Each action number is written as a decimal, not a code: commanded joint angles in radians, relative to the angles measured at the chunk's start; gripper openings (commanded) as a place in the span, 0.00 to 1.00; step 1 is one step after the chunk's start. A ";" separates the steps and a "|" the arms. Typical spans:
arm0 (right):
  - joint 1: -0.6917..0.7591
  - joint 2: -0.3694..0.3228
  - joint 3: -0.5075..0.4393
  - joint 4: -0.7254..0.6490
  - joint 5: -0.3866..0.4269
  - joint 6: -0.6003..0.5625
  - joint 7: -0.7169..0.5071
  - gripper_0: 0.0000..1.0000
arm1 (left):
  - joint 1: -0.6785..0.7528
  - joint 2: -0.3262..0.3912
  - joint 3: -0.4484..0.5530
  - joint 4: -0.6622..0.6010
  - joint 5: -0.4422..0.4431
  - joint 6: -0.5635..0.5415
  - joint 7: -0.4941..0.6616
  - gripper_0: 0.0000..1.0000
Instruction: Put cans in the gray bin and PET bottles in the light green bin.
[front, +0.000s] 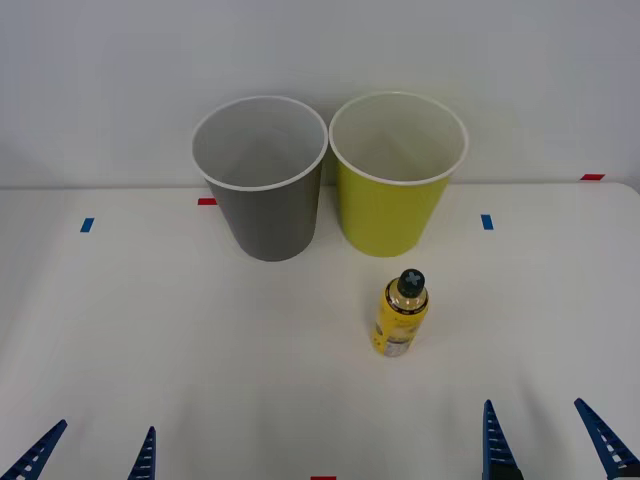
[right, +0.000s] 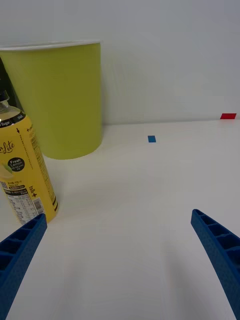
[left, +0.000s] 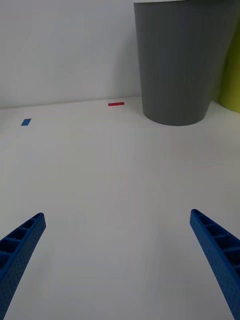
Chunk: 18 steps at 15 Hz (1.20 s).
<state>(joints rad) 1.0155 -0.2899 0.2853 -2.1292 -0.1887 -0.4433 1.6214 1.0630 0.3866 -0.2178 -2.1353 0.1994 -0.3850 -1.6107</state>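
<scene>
Standing upright on white table (front: 150, 330): yellow bottle (front: 400, 315), just in front of light green bin (front: 397, 175), gray bin (front: 262, 178) alongside. Right gripper (front: 548, 440) gaping wide, holding nothing, bottle ahead, toward its inner finger (right: 20, 250). Left gripper (front: 90, 452) likewise spread, empty.

The yellow bottle (right: 25, 170) loses its cap to the right wrist view's edge; its small label print is unreadable; the gray bin (left: 182, 60) is cropped at its rim
</scene>
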 joint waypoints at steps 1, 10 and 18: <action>0.000 0.000 0.000 0.000 0.000 0.000 0.000 1.00 | 0.000 0.000 0.000 0.000 0.000 0.000 0.000 1.00; 0.000 0.000 0.000 0.000 0.000 0.000 0.000 1.00 | 0.000 0.000 0.000 0.000 0.000 0.000 0.000 1.00; 0.000 0.000 0.000 0.000 0.000 0.000 0.000 1.00 | 0.000 0.000 0.000 0.000 0.000 0.000 0.000 1.00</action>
<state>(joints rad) 1.0155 -0.2899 0.2853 -2.1292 -0.1887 -0.4433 1.6214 1.0630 0.3866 -0.2178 -2.1353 0.1994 -0.3850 -1.6107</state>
